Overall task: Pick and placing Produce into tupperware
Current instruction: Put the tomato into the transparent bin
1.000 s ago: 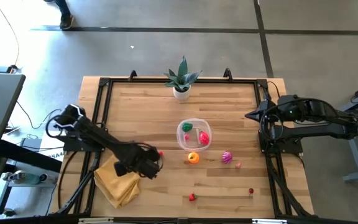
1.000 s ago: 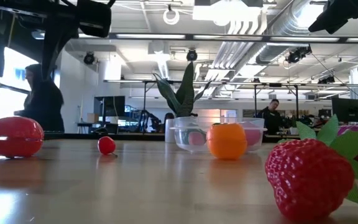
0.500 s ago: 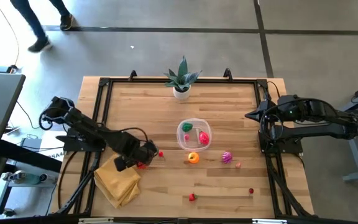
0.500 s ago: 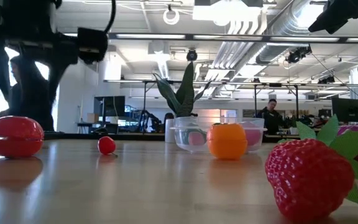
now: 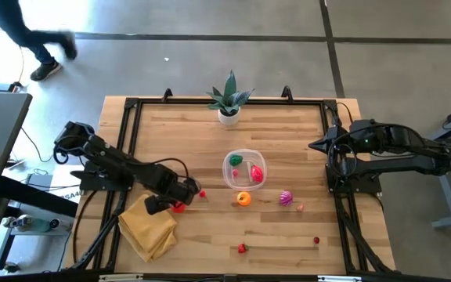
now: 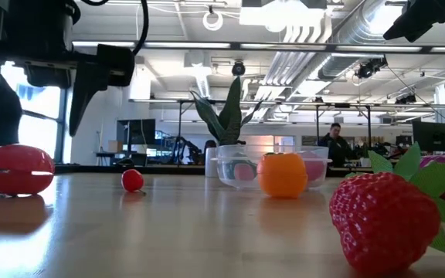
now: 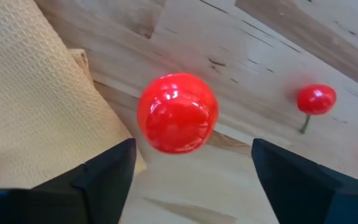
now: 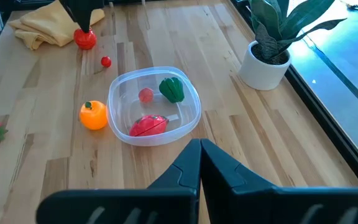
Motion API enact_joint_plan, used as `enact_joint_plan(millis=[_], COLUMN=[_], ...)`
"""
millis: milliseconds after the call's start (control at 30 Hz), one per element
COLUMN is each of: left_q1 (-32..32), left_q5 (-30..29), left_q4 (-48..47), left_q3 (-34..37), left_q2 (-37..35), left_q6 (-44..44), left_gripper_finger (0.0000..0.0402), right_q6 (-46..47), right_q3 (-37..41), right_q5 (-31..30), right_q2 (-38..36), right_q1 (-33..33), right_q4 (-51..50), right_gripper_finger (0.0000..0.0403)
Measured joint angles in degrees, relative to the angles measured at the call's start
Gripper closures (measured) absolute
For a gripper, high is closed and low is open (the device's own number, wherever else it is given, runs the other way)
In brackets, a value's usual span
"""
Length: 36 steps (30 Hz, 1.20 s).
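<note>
A: Where is the left gripper (image 5: 180, 206)?

B: It hangs over a round red fruit (image 7: 178, 112) near the table's left side, just beside the folded yellow cloth (image 5: 147, 227). Its fingers (image 7: 107, 171) are spread wide, one on each side of the fruit, and neither touches it. The fruit rests on the wooden table (image 5: 288, 133).

A: Anything close to that fruit?

B: A small red cherry (image 7: 316, 99) with a stem lies near it on the boards.

A: And the tupperware (image 8: 194, 106)?

B: It sits around the middle of the table, upright. Inside it lie a green piece (image 8: 172, 89), a larger red piece (image 8: 148, 125) and a small pinkish-red one (image 8: 145, 94).

A: What remains loose on the table?

B: An orange fruit (image 5: 243, 199) lies just beside the tub. A magenta piece (image 5: 286, 197) is near it, with a small pink one (image 5: 300, 207) beside that. Two small red pieces (image 5: 242, 248) (image 5: 316, 240) sit toward the near edge. A strawberry (image 6: 385, 216) fills the foreground in the low view.

A: The right gripper (image 8: 199, 163)?

B: It waits at the table's right edge, fingers pressed together, holding nothing. A potted plant (image 5: 229, 100) stands at the far edge.
</note>
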<state>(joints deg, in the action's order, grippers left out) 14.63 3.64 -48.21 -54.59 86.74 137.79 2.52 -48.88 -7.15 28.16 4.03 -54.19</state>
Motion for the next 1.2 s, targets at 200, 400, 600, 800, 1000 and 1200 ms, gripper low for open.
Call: enact_joint_plan(millis=[200, 400, 600, 800, 1000, 1200], left_q1=[0.00, 0.00, 0.00, -0.02, -0.02, 0.00], left_q5=[0.46, 1.71, 2.35, 2.44, 2.83, 2.49], left_q4=[0.16, 0.20, 5.43, 14.05, 15.46, 15.30], left_q3=[0.00, 0.04, 3.43, 8.66, 9.81, 9.81], left_q2=[2.06, 3.75, 4.57, 4.75, 4.77, 4.77], left_q6=[-0.12, -0.19, -1.24, -1.52, -1.48, -2.40], left_gripper_finger=[0.0056, 0.0052, 0.0054, 0.0056, 0.0068, 0.0095], right_q6=[0.00, 0.01, 0.01, 0.00, 0.01, 0.00], right_q3=[0.00, 0.00, 0.00, 0.00, 0.00, 0.00], right_q5=[-0.01, 0.00, 0.01, 0.00, -0.01, -0.01], right_q2=[-0.02, -0.01, -0.02, -0.02, -0.02, -0.02], right_q1=[0.00, 0.00, 0.00, 0.00, 0.00, 0.00], right_q4=[0.02, 0.00, 0.01, 0.00, 0.00, 0.00], right_gripper_finger=[0.0403, 0.0403, 0.0403, 0.0403, 0.0403, 0.0403])
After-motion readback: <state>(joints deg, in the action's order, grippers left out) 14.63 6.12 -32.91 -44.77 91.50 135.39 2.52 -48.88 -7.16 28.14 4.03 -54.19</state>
